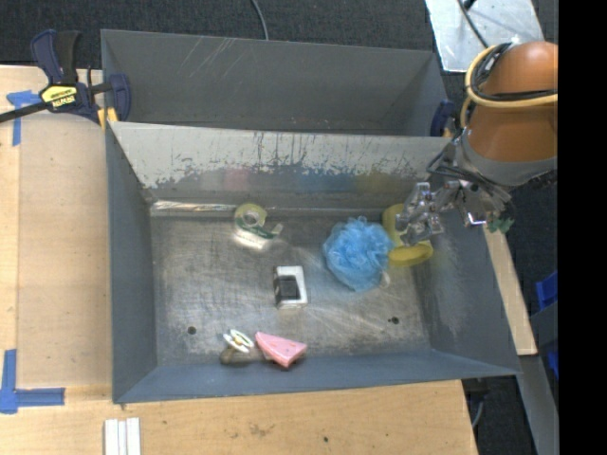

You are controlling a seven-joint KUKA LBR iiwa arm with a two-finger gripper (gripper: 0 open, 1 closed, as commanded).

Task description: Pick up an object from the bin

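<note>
My gripper (417,218) hangs at the right side of the bin, just over a yellow curved thing (410,252) that lies against the right wall. Its metal fingers point down, and a second yellow part (392,218) shows just behind them. A blue mesh bath sponge (357,251) lies immediately left of the gripper, touching the yellow thing. Nothing can be made out between the fingers.
A tape roll in a clear dispenser (252,222) lies near the back wall. A small white and black box (289,285) sits mid-floor. A pink wedge (280,349) and a small brownish thing with white rings (234,343) lie at the front.
</note>
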